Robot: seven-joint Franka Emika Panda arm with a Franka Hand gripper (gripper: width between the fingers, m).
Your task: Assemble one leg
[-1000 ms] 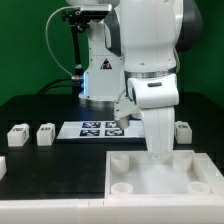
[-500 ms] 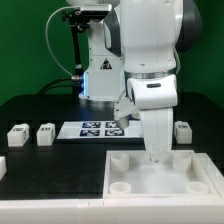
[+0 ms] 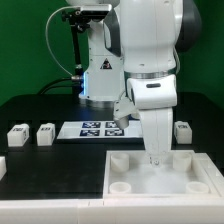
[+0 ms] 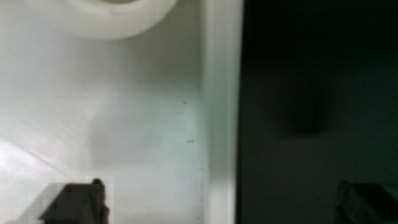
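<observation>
Exterior view, from its left: two small white squarish plastic blocks with black-and-white tags, the first leg (image 3: 17, 133) and the second leg (image 3: 45, 133), stand side by side, not touching, on the black table (image 3: 30, 115). To their right lies the flat white marker board (image 3: 98, 128). The white robot arm (image 3: 150, 60) descends at centre. Its two-finger gripper (image 3: 155, 157) sits at the far wall of the large white tray with round corner sockets (image 3: 160, 178). The third leg (image 3: 182, 130) stands on the table beyond the tray, at the exterior view's right, apart from the gripper.

Wrist view: the fingertips (image 4: 75, 202) are spread wide, one over the tray floor and one over the table, with the tray wall between them. Nothing is gripped. Contact with the wall cannot be determined.
</observation>
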